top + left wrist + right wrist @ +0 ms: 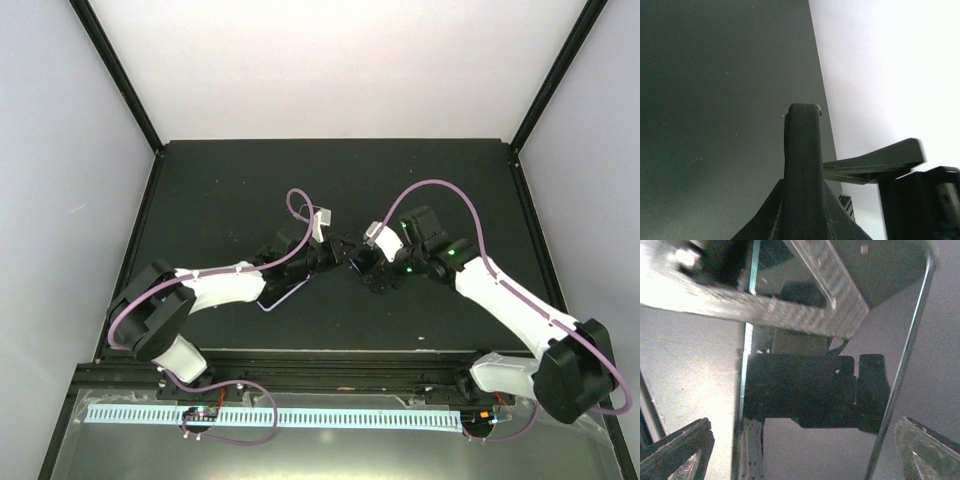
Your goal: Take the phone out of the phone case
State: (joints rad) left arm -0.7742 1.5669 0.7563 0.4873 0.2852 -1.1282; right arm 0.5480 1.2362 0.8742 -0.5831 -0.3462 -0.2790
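Note:
In the right wrist view the phone fills the middle, its glossy screen mirroring my gripper and crossed by a finger of my left gripper, with a thin pale rim round it. My right gripper is open, one finger to either side of the phone. In the top view a flat dark slab with a lavender rim, the phone case as far as I can tell, lies under my left forearm. My left gripper is shut on the phone's edge. My right gripper faces it closely.
A finger of the right gripper reaches in from the right of the left wrist view. The dark table has raised black edges and white walls round it. A purple cable loops above the left wrist.

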